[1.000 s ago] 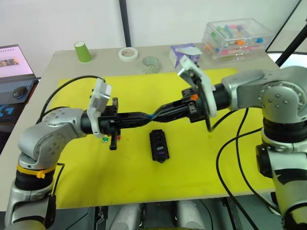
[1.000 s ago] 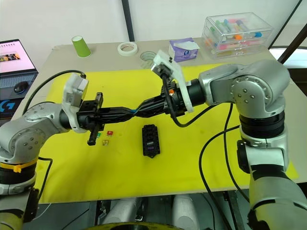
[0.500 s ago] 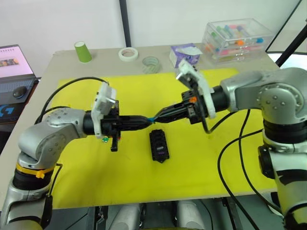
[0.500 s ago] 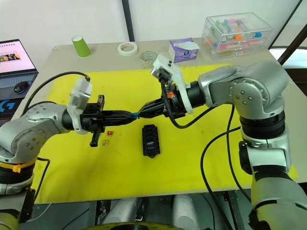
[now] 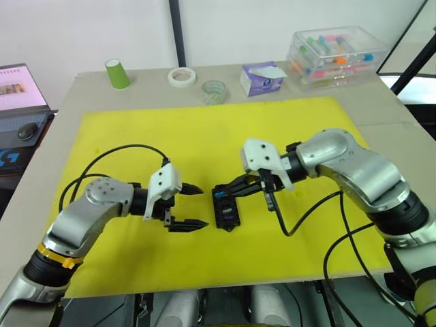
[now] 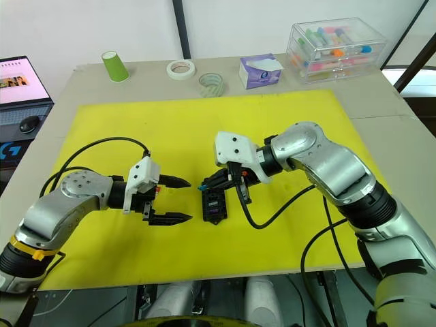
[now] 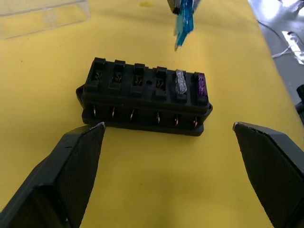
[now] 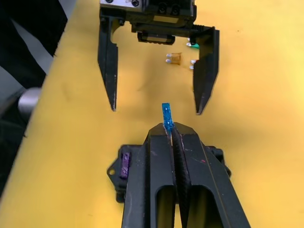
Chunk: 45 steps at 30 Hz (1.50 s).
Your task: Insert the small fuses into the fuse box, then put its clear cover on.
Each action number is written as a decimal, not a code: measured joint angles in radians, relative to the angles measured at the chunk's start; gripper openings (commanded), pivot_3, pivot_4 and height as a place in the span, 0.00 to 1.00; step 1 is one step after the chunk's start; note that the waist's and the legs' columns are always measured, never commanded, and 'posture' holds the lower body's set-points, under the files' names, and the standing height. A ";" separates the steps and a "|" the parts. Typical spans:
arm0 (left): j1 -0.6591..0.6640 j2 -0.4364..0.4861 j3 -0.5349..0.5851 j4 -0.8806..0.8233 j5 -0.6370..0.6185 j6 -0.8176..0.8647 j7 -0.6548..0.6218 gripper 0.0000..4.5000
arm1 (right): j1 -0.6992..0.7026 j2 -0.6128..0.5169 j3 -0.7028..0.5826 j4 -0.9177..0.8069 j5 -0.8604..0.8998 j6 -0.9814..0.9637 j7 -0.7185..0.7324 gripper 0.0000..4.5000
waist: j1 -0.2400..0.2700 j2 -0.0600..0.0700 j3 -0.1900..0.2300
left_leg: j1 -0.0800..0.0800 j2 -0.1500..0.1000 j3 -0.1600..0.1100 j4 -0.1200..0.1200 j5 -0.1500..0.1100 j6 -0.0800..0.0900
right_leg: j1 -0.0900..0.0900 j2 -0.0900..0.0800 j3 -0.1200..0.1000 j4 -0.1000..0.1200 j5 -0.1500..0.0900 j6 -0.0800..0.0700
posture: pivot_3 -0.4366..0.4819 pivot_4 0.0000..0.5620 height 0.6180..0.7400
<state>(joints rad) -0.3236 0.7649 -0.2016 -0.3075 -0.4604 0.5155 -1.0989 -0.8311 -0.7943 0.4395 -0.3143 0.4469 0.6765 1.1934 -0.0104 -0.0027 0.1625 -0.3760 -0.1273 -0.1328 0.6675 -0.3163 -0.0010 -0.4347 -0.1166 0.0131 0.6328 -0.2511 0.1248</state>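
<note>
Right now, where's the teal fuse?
The teal fuse is pinched in the right gripper, just above the fuse box at mid-mat, facing the open left gripper.

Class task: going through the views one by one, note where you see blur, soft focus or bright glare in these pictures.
Left wrist view: the teal fuse is blurred, the fuse box sharp, and glare whitens the upper corner beyond the mat. Right wrist view: the right gripper and teal fuse are crisp, while the loose fuses behind the left gripper look soft.

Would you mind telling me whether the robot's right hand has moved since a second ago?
Yes. The right hand, shut on a small teal blade fuse, has dropped from mid-air above the yellow mat down to the far end of the black fuse box.
</note>
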 measured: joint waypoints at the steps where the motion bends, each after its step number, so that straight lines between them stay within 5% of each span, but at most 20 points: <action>1: 0.003 -0.013 -0.012 0.010 0.015 -0.012 0.000 0.98 | 0.011 0.003 0.007 0.012 -0.018 -0.021 0.012 0.00 | 0.001 0.000 0.000 | 0.000 0.000 0.000 0.000 0.000 0.000 | 0.000 0.000 0.000 0.000 0.000 0.000 | 0.48 0.27 1.00; 24: 0.004 -0.059 -0.040 0.032 0.125 -0.110 -0.017 0.98 | 0.117 0.070 0.009 0.146 -0.131 -0.162 0.079 0.00 | 0.000 0.000 0.000 | 0.000 0.000 0.000 0.000 0.000 0.000 | 0.000 0.000 0.000 0.000 0.000 0.000 | 0.48 0.27 1.00; 45: 0.005 -0.059 -0.040 0.033 0.135 -0.118 -0.031 0.98 | 0.119 0.091 -0.043 0.161 -0.123 -0.090 0.083 0.00 | 0.000 0.000 0.000 | 0.000 0.000 0.000 0.000 0.000 0.000 | 0.000 0.000 0.000 0.000 0.000 0.000 | 0.48 0.27 1.00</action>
<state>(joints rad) -0.3190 0.7062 -0.2420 -0.2745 -0.3257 0.3972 -1.1299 -0.7123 -0.7033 0.3968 -0.1532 0.3236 0.5867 1.2762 -0.0104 -0.0031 0.1626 -0.3760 -0.1273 -0.1331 0.6678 -0.3163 -0.0010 -0.4345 -0.1164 0.0130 0.6329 -0.2511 0.1248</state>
